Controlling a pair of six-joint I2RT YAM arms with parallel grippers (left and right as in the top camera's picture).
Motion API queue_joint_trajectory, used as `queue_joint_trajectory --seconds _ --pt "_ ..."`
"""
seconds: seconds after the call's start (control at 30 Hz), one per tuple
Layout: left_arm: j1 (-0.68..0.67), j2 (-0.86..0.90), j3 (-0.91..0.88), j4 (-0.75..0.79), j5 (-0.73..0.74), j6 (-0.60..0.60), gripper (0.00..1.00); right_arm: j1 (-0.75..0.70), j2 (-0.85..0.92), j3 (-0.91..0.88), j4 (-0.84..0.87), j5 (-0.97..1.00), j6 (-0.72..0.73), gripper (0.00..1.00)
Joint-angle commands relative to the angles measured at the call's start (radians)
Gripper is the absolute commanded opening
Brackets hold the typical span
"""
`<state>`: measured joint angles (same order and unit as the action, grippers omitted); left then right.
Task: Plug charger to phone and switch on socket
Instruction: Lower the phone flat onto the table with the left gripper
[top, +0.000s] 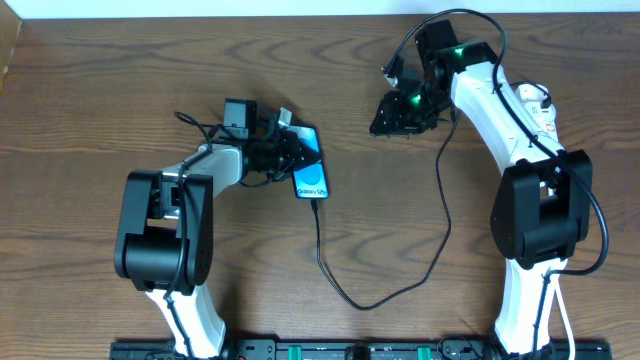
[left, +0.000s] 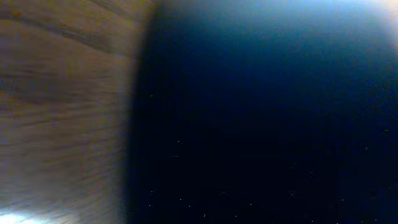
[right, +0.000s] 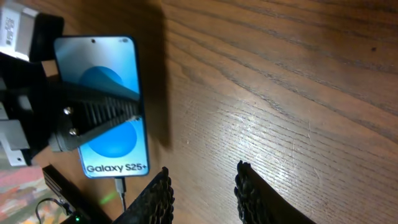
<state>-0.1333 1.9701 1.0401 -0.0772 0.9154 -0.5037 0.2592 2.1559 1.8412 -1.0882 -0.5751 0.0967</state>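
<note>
Overhead showed the phone (top: 311, 175) lying on the wooden table (top: 100, 90) with its long axis running roughly far-to-near and its port end toward the robot. The left gripper (top: 285, 152) lay over the phone's far half. The charger (top: 340, 290) already met the port. Its thin black cable looped toward the near edge, then climbed along the right side toward the right arm. From the right wrist view, the left gripper's ribbed fingers (right: 99, 112) lay across the lit screen and looked drawn close together, though whether they clamped anything could not be told. The left wrist view gave only a dark blue blur beside wood. The right gripper (top: 400, 105) hung well apart from the phone, to its right and farther back, jaws spread and empty. A white piece with red marks, probably the socket (top: 536, 97), peeped out by the right forearm, mostly hidden. Plugging in looked done. The switch remained, and it lay on the right gripper's far right, so that arm was much the nearer.
</note>
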Motion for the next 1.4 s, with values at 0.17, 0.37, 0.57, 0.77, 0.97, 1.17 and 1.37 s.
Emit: queue_joint_trajectory --seconds 0.17,0.37,0.57,0.77,0.97,1.17,1.37 --pt "-0.045 0.052 0.011 -0.031 -0.013 0.021 0.17 0.002 -0.008 0.010 -0.016 0.018 -0.016 0.33" --pt "-0.045 0.052 0.011 -0.031 -0.053 0.021 0.41 0.002 -0.008 0.010 -0.019 0.024 -0.016 0.34" --pt "-0.045 0.052 0.011 -0.040 -0.106 0.021 0.71 0.002 -0.007 0.010 -0.020 0.024 -0.016 0.34" --pt "-0.045 0.052 0.011 -0.082 -0.218 0.021 0.94 0.002 -0.008 0.010 -0.021 0.039 -0.016 0.34" --pt "-0.045 0.050 0.011 -0.119 -0.286 0.021 0.94 0.002 -0.008 0.010 -0.020 0.047 -0.016 0.35" --pt "-0.045 0.030 0.018 -0.181 -0.392 0.021 0.95 0.002 -0.007 0.010 -0.020 0.058 -0.016 0.35" --pt "-0.045 0.009 0.019 -0.200 -0.415 0.021 0.95 0.002 -0.007 0.010 -0.020 0.072 -0.016 0.36"
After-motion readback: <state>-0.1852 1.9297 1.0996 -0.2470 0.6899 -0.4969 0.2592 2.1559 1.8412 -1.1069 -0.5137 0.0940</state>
